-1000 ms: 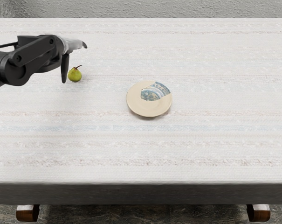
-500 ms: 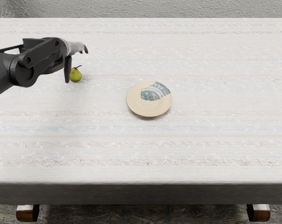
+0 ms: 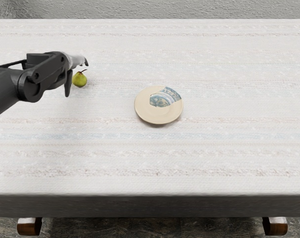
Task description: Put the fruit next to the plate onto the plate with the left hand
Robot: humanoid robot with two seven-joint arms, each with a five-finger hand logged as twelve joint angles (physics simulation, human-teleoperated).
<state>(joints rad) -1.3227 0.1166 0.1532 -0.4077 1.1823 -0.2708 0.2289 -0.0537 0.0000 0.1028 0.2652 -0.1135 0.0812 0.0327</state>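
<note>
Toward the far-left corner of the table (image 3: 214,158), the pear (image 3: 79,80) stands on the cloth, well apart from the plate (image 3: 147,113), which sits near the middle. The left hand (image 3: 72,67) hovers just beside the fruit on its left-edge side, loosely open and holding nothing: pale fingers (image 3: 82,61) reach over the pear's far side while one dark digit hangs down beside it, and I cannot tell whether any of them touches the skin. The step in hand looks like positioning the open hand around the pear. To do it well, the hand should come low enough to bracket the wide belly, not the narrow neck, and close evenly from both sides so the fruit is not nudged over or rolled toward the far edge. The pear sits upright on its broad base, its long axis near vertical, the stem pointing up and leaning slightly toward the right edge.
</note>
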